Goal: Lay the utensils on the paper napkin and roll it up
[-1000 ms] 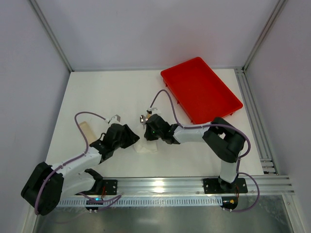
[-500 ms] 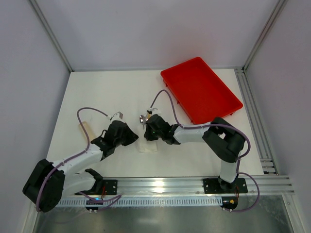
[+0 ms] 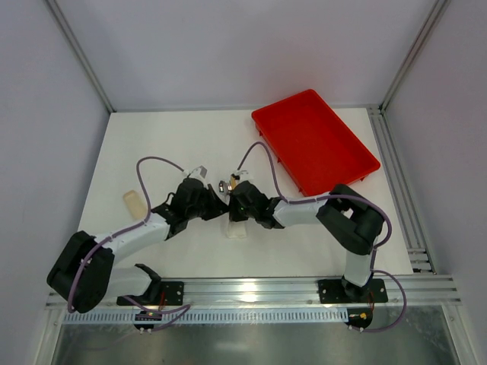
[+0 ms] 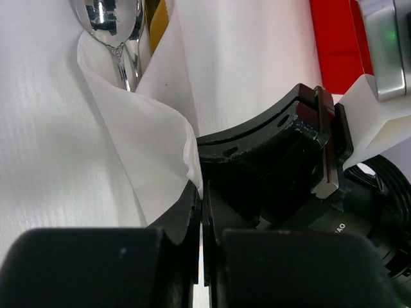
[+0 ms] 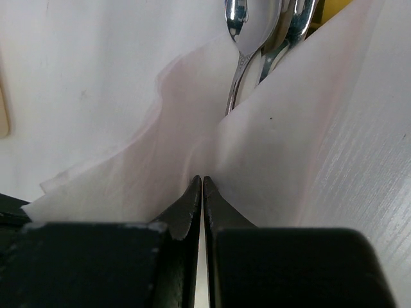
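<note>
Left gripper [image 4: 200,192]: the jaws, apart a second ago, are now pressed together on a free edge of the paper napkin [image 4: 148,160], and the thin sheet runs straight into the seam between my fingertips. My left arm has also swung in from the left side of the table to the middle, so from overhead this gripper sits just beside my right gripper [image 5: 203,183], almost nose to nose. The right one is unchanged: closed, with a fold of napkin drawn up into its tips. My reading: both grippers now have paper, the loading step looks done, and the wrap is under way. Rolling a flap over the bundle is the likely next job. The napkin lies mid-table, a little way out from my arm bases. It isn't flat but is lifted into soft, creased white flaps that tent around the cutlery, and it is hard to tell from the tabletop. The utensils [image 4: 119,25] lie bunched in the valley between the flaps, shiny spoon bowls poking out at the far end and a golden-brown strip beside them. Farther out, the red tray [image 3: 316,141] sits back right, well apart. A pale tan piece [image 3: 135,202] lies off to the left, and I cannot tell what it is.
</note>
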